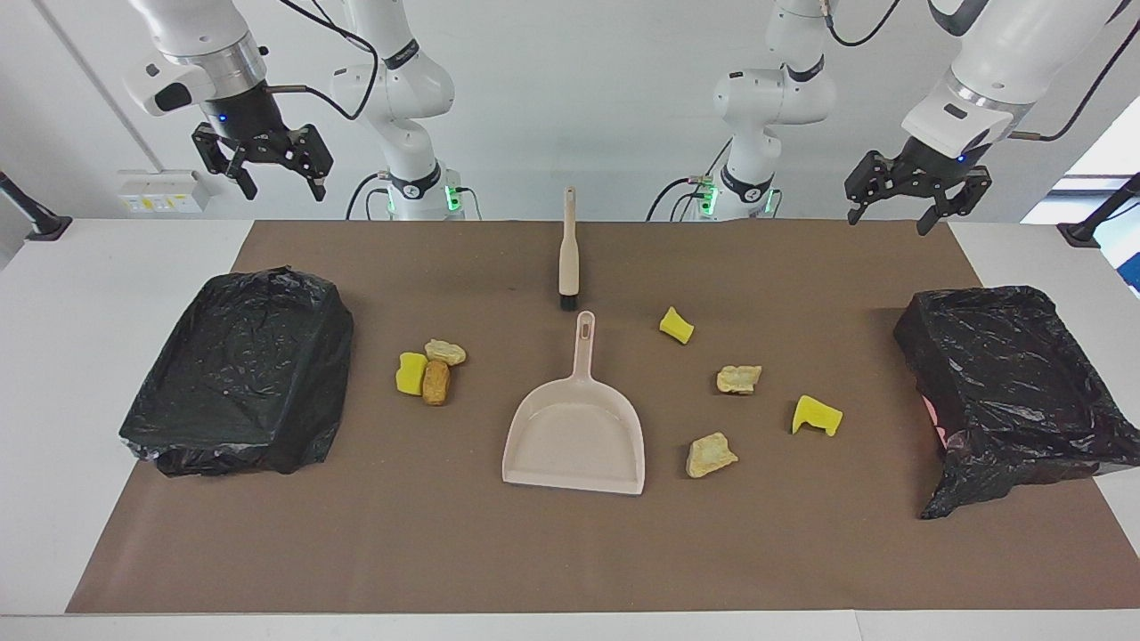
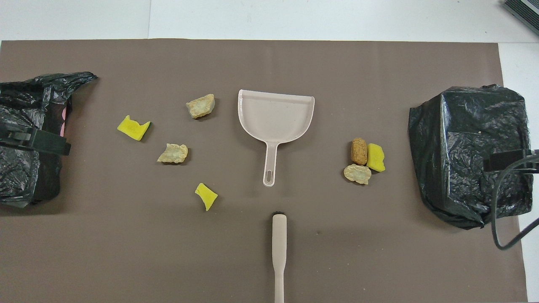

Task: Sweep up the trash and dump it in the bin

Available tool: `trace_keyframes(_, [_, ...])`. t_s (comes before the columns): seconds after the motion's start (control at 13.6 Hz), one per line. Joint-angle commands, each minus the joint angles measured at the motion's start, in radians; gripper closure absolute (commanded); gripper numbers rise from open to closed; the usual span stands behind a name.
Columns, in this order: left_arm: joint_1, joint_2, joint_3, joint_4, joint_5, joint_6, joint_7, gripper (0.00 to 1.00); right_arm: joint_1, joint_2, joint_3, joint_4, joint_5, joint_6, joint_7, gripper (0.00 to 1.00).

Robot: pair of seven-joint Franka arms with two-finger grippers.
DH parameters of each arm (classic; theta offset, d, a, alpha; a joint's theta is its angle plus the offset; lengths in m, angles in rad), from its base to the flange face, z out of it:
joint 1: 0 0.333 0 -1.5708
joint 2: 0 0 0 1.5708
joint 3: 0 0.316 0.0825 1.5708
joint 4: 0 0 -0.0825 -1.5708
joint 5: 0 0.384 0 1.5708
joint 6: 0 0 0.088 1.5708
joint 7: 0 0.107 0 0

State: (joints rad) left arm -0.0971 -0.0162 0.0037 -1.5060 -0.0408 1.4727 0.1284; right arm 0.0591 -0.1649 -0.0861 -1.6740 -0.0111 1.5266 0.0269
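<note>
Seven pieces of trash lie on the brown mat. A yellow foam piece (image 1: 411,374), an orange-brown lump (image 1: 435,382) and a beige lump (image 1: 444,352) touch each other toward the right arm's end. Two yellow pieces (image 1: 677,325) (image 1: 816,416) and two beige lumps (image 1: 739,378) (image 1: 711,455) lie scattered toward the left arm's end. My right gripper (image 1: 280,187) is open and empty, raised high over one black-lined bin (image 1: 178,392). My left gripper (image 1: 891,221) is open and empty, raised high over the other bin (image 1: 926,338).
A beige dustpan (image 1: 574,436) lies mid-mat, handle toward the robots. A beige brush (image 1: 567,254) lies nearer to the robots, its bristles pointing at the dustpan handle. Bare mat lies around both tools. Both show in the overhead view, dustpan (image 2: 276,113) and brush (image 2: 278,248).
</note>
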Motion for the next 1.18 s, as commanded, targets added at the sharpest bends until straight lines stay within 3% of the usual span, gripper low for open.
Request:
trace_keyframes(0.0, [0.007, -0.011, -0.005, -0.002, 0.012, -0.022, -0.004, 0.00, -0.012, -0.015, 0.000, -0.016, 0.025, 0.009, -0.024, 0.00])
trace_keyframes(1.11, [0.005, -0.021, -0.011, -0.008, 0.010, -0.011, -0.006, 0.00, -0.010, -0.008, 0.003, -0.007, 0.017, 0.011, -0.036, 0.00])
